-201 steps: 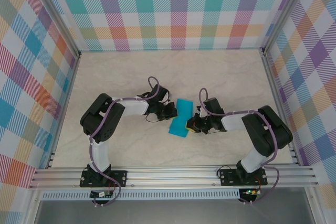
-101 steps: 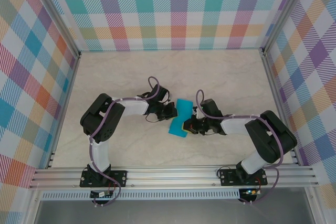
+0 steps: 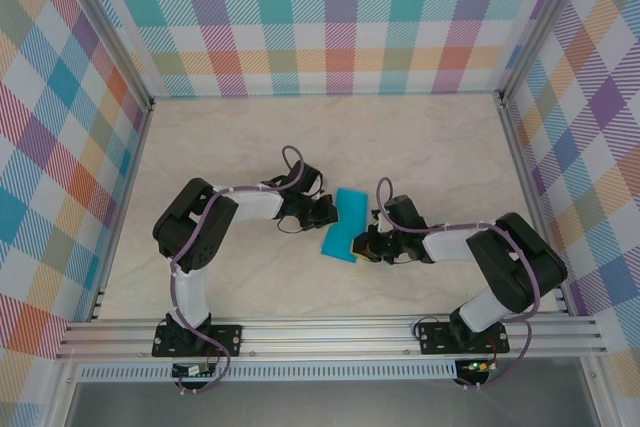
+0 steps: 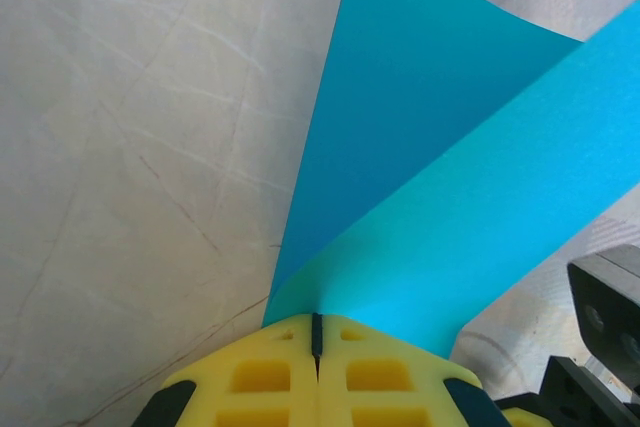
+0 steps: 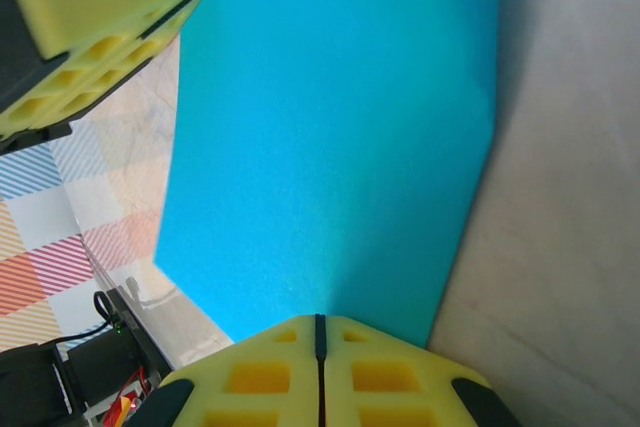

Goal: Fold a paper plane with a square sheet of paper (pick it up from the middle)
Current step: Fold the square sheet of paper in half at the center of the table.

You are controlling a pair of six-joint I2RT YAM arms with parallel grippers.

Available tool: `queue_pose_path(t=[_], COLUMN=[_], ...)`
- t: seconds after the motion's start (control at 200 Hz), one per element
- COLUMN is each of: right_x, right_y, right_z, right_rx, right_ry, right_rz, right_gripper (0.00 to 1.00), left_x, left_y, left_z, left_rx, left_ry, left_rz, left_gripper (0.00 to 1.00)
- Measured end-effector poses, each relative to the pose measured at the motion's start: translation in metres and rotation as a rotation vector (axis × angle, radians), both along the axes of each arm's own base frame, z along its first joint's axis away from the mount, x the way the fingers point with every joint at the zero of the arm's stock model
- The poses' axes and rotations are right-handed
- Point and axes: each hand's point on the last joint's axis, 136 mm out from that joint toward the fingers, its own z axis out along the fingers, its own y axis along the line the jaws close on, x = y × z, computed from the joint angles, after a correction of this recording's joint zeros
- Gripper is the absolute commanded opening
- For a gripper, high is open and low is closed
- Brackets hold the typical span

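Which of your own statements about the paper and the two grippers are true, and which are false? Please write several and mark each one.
1. The left gripper is shut on the sheet of paper. True.
2. The right gripper is wide open and away from the paper. False: it is shut on the paper's edge.
3. The paper is teal-blue. True.
4. The paper lies against the far wall. False: it is near the middle of the table, between the two grippers.

one square sheet of paper, two end effectors
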Motion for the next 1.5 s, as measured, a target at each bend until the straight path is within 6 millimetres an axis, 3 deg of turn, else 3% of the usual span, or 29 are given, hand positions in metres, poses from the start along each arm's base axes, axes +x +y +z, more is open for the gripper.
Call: queue_pose_path(t=[0.29, 0.715, 1.135, 1.23, 1.36, 1.5], right_x=[-0.014, -0.017, -0.016, -0.003, 0.038, 0.065], right_y=[0.008, 0.003, -0.004, -0.006, -0.007, -0.005], right_z=[-0.007, -0.004, -0.003, 0.014, 0.041, 0.033], right_rx=[0.002, -0.031, -0.099, -0.098, -0.056, -0.043], right_ry=[0.023, 0.038, 0.062, 0.017, -0.069, -0.071], right_rz=[0.041, 0.029, 0.022, 0.005, -0.043, -0.067], right_gripper=[0.08, 0.12, 0.09, 0.10, 0.09, 0.08], left_x=[0.000, 0.000, 0.000, 0.000, 0.000, 0.000], left_y=[0.000, 0.000, 0.000, 0.000, 0.000, 0.000], left_z=[0.000, 0.000, 0.000, 0.000, 0.000, 0.000], left_rx=[0.000, 0.003, 0.004, 0.004, 0.004, 0.004], left_ry=[0.000, -0.005, -0.005, -0.005, -0.005, -0.005], left_rz=[0.000, -0.004, -0.005, -0.005, -0.005, -0.005], left_gripper=[0.00, 0.00, 0.00, 0.00, 0.00, 0.00])
